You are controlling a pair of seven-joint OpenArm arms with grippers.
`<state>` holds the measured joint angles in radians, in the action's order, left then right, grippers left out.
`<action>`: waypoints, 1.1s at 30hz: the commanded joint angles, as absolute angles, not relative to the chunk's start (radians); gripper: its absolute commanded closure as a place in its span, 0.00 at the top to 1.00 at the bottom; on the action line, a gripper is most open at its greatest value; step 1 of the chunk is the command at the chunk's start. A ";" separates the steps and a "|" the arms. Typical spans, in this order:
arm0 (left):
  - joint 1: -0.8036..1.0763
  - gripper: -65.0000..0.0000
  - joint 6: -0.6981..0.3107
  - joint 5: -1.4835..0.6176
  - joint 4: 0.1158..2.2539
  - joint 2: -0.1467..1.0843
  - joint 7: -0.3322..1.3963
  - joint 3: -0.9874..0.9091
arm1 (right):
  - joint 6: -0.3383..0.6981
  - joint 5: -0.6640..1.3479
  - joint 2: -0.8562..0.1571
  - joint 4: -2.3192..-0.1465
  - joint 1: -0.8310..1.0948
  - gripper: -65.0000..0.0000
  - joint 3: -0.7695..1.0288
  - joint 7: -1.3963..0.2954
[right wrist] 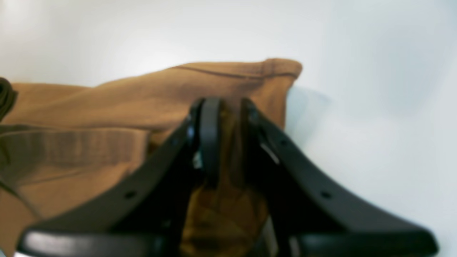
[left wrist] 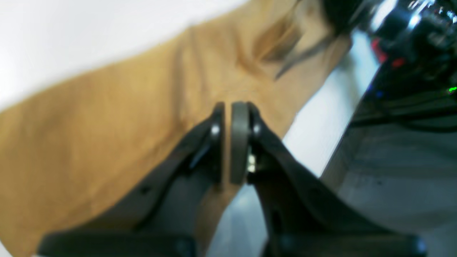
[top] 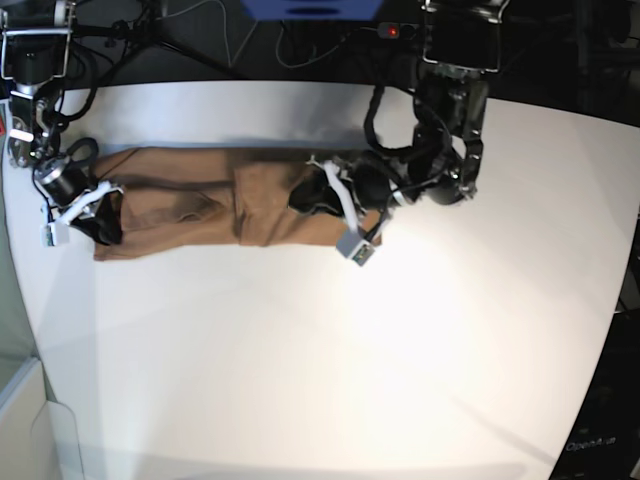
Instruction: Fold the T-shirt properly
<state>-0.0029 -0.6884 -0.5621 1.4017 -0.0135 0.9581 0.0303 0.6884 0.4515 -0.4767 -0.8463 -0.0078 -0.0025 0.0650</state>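
Note:
The tan-brown T-shirt [top: 200,205] lies on the white table as a long strip running left to right. My right gripper [top: 100,225] is at the strip's left end. In the right wrist view the right gripper [right wrist: 226,103] is shut on a bunch of the shirt [right wrist: 214,82], with cloth showing between the fingers. My left gripper [top: 303,196] is over the strip right of its middle. In the left wrist view the left gripper [left wrist: 227,107] is nearly closed, with nothing between the pads. The neck tag is hidden.
The white table [top: 320,350] spreads wide in front of the shirt. Cables and dark equipment [top: 300,25] line the back edge, and they also show in the left wrist view [left wrist: 410,53]. The table's left edge [top: 25,330] is close to the right arm.

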 commanded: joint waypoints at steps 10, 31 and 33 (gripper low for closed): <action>-0.028 0.05 -0.698 -0.513 1.259 -0.010 0.842 0.027 | 0.694 0.371 -0.478 -0.931 0.062 0.14 -0.015 -0.058; 0.004 0.05 -0.698 -0.518 1.250 0.084 0.808 0.027 | 0.696 0.378 -0.509 -1.471 0.297 0.15 0.302 -0.237; 0.015 0.05 -0.698 -0.519 1.250 0.104 0.806 0.025 | 0.698 0.407 -0.486 -1.506 0.298 0.15 0.344 -0.338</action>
